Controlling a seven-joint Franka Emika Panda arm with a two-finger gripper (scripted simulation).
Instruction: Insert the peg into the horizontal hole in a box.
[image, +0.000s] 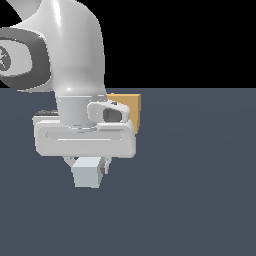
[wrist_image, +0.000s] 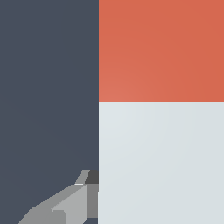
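I see my gripper (image: 89, 162) clamped on the peg (image: 87, 173), its pale end facing the exterior camera, held above the floor (image: 190, 190). The box (image: 131, 109) sits behind the gripper, mostly hidden; I cannot see its hole.

The exterior view sits low and close, facing the arm (image: 60, 55) with the box (image: 131, 107) behind. The wrist view looks straight down, very near the peg (wrist_image: 161, 131), which both views share.
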